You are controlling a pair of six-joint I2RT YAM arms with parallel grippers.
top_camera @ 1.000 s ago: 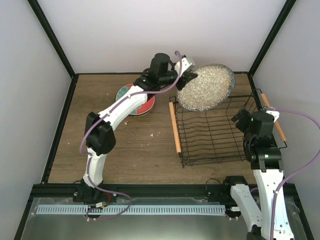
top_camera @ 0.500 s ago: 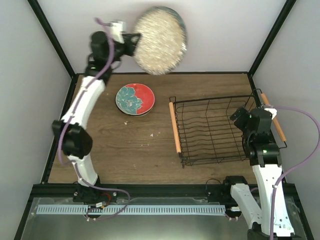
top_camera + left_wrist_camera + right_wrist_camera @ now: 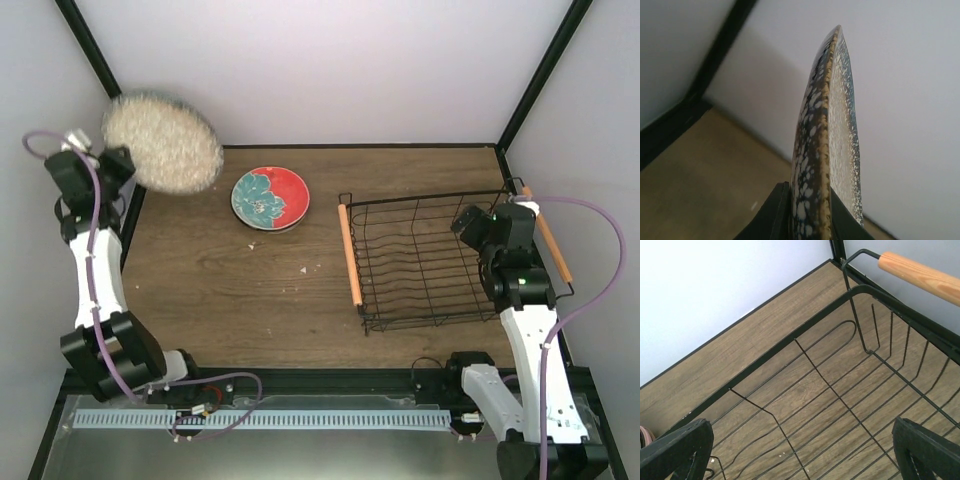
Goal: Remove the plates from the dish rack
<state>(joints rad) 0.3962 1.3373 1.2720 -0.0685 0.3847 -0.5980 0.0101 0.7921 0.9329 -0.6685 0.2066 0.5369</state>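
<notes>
My left gripper [image 3: 112, 160] is shut on the rim of the large grey speckled plate [image 3: 162, 142] and holds it high over the table's far left edge. In the left wrist view the plate [image 3: 832, 145] stands edge-on between my two fingers [image 3: 771, 215]. The red plate with the teal flower [image 3: 270, 198] lies on top of a stack on the table, left of the dish rack [image 3: 430, 262]. The black wire rack holds no plates; its wires [image 3: 840, 400] fill the right wrist view. My right gripper [image 3: 468, 226] is open and empty over the rack's right side.
Black frame posts run along the table's left and right edges. The rack's wooden handles [image 3: 349, 254] lie along its left and right sides; the right one shows in the right wrist view [image 3: 920, 276]. A sliver of pink plate [image 3: 645, 433] shows at that view's left edge.
My left arm has swung the grey speckled plate from above the rack, up and across the back wall, to the far left edge. My right gripper has shifted slightly over the rack.
</notes>
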